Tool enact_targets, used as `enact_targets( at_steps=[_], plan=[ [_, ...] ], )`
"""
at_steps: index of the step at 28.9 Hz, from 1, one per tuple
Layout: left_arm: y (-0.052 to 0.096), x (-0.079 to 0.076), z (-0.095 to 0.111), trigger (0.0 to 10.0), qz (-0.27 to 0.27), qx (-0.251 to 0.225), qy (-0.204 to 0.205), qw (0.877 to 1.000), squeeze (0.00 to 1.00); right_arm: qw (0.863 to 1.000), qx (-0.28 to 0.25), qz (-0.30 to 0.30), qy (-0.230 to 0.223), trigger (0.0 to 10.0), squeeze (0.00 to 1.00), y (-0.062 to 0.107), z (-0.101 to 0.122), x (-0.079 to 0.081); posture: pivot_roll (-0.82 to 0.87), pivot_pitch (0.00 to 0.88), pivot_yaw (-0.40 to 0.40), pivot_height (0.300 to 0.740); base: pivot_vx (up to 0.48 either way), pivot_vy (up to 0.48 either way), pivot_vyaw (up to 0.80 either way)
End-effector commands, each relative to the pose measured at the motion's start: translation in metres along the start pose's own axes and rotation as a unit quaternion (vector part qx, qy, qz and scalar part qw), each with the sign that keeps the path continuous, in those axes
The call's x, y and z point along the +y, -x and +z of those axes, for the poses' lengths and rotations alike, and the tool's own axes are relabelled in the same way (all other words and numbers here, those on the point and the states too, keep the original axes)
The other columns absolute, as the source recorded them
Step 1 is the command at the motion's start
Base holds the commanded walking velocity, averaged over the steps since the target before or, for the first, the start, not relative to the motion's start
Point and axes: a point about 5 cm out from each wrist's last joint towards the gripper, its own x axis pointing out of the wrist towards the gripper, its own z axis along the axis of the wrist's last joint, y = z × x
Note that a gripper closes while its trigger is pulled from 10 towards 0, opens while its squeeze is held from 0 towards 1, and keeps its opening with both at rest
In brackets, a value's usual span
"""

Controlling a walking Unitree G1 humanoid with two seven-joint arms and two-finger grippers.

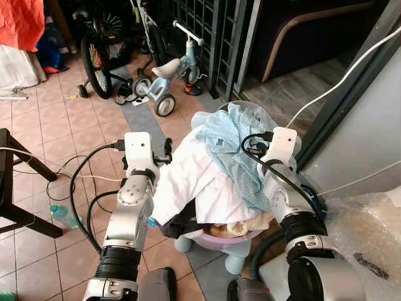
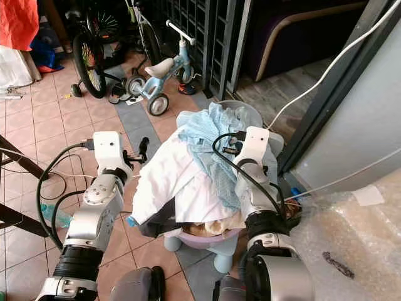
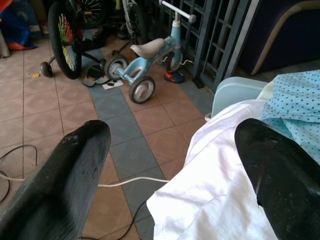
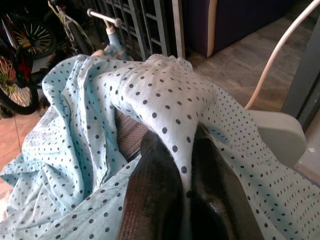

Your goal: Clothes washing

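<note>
Right wrist view shows the right claw (image 4: 182, 200) pinched shut on a fold of the blue dotted cloth (image 4: 165, 95), the fabric squeezed between its two black fingers (image 4: 150, 200). From the head camera, that cloth (image 1: 235, 135) lies on top of a heap of laundry in a pale purple basket (image 1: 219, 241) standing on a small light blue chair just in front of the robot. A white shirt (image 1: 188, 179) hangs over the left side of the heap and spills over the basket's rim. The left claw (image 3: 170, 165) is at the left side of the pile with its fingers spread wide apart, one finger (image 3: 280, 175) touching the white shirt (image 3: 220, 185) and the other over bare floor; it grips nothing. Farther off on the left stand a small blue tricycle (image 1: 169, 72) and a bicycle wheel (image 1: 94, 63). White cable (image 1: 338, 81) runs down the grey wall on the right.
</note>
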Motion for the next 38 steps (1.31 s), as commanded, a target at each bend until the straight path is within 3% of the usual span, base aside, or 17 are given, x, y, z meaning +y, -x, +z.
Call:
enact_targets(
  at_steps=[1, 3, 8, 13, 16, 20, 26, 27, 33, 34, 35, 36, 37, 38],
  plan=[
    [0.000, 0.003, 0.004, 10.0, 0.006, -0.013, -0.005, 1.000, 0.00, 0.999, -0.031, 0.008, -0.008, 0.0, 0.00, 0.000, 0.012, 0.002, 0.00, 0.000, 0.003, 0.740, 0.000, 0.000, 0.00],
    [-0.002, 0.005, 0.008, 10.0, 0.008, -0.022, -0.013, 1.000, 0.00, 0.997, -0.076, 0.010, -0.026, 0.0, 0.00, 0.003, 0.027, -0.001, 0.00, 0.000, 0.013, 0.740, 0.000, 0.000, 0.00],
    [0.000, 0.007, 0.006, 10.0, 0.005, -0.020, -0.020, 1.000, 0.00, 0.991, -0.133, 0.018, -0.023, 0.0, 0.00, 0.011, 0.047, -0.003, -0.01, 0.011, 0.019, 0.740, -0.051, 0.000, 0.00],
    [0.004, 0.004, -0.002, 10.0, -0.004, -0.011, -0.017, 1.000, 0.00, 0.988, -0.154, 0.032, -0.005, 0.0, 0.00, 0.027, 0.047, -0.001, -0.03, 0.007, 0.017, 0.740, -0.341, 0.000, 0.00],
    [0.004, 0.003, -0.005, 10.0, -0.006, -0.009, -0.017, 1.000, 0.00, 0.987, -0.154, 0.037, 0.005, 0.0, 0.00, 0.033, 0.042, 0.000, -0.03, 0.006, 0.016, 0.740, -0.364, 0.000, 0.00],
    [0.002, 0.000, 0.002, 10.0, -0.015, -0.012, -0.019, 1.000, 0.00, 0.990, -0.131, 0.047, 0.015, 0.0, 0.00, 0.051, 0.024, 0.002, -0.04, 0.072, 0.022, 0.740, -0.364, 0.000, 0.00],
    [0.011, -0.003, -0.005, 10.0, -0.032, 0.005, -0.029, 0.999, 0.00, 0.993, -0.110, 0.031, 0.040, 0.0, 0.00, 0.055, 0.011, 0.003, -0.03, 0.104, 0.062, 0.740, -0.363, 0.000, 0.00],
    [0.016, -0.011, -0.008, 10.0, -0.048, 0.011, -0.035, 0.998, 0.00, 0.993, -0.104, 0.022, 0.058, 0.0, 0.00, 0.055, 0.008, 0.004, -0.02, 0.123, 0.078, 0.740, -0.345, 0.000, 0.00],
    [0.017, -0.020, -0.001, 10.0, -0.072, -0.010, -0.051, 0.996, 0.00, 0.992, -0.106, 0.029, 0.056, 0.0, 0.00, 0.055, 0.011, 0.012, -0.02, 0.146, 0.095, 0.740, -0.248, 0.000, 0.00],
    [0.016, -0.018, 0.001, 10.0, -0.070, -0.010, -0.049, 0.996, 0.00, 0.992, -0.106, 0.031, 0.057, 2.0, 0.00, 0.056, 0.012, 0.013, -0.02, 0.145, 0.093, 0.740, 0.000, 0.000, 0.00],
    [0.014, -0.017, 0.002, 10.0, -0.067, -0.010, -0.045, 0.997, 0.00, 0.992, -0.106, 0.033, 0.057, 2.0, 0.00, 0.056, 0.012, 0.015, -0.02, 0.144, 0.095, 0.740, 0.000, 0.000, 0.00],
    [0.013, -0.015, 0.003, 10.0, -0.064, -0.008, -0.041, 0.997, 0.00, 0.992, -0.106, 0.034, 0.057, 4.5, 0.00, 0.057, 0.011, 0.016, -0.02, 0.140, 0.093, 0.740, 0.000, 0.000, 0.00],
    [0.013, -0.014, 0.003, 10.0, -0.064, -0.007, -0.041, 0.997, 0.00, 0.992, -0.105, 0.033, 0.058, 9.3, 0.00, 0.057, 0.011, 0.016, -0.02, 0.140, 0.093, 0.740, 0.000, 0.000, 0.00],
    [0.014, -0.014, 0.004, 10.0, -0.064, -0.007, -0.041, 0.997, 0.00, 0.992, -0.104, 0.032, 0.059, 9.3, 0.00, 0.057, 0.011, 0.016, -0.02, 0.140, 0.093, 0.740, 0.000, 0.000, 0.00]
  ],
)
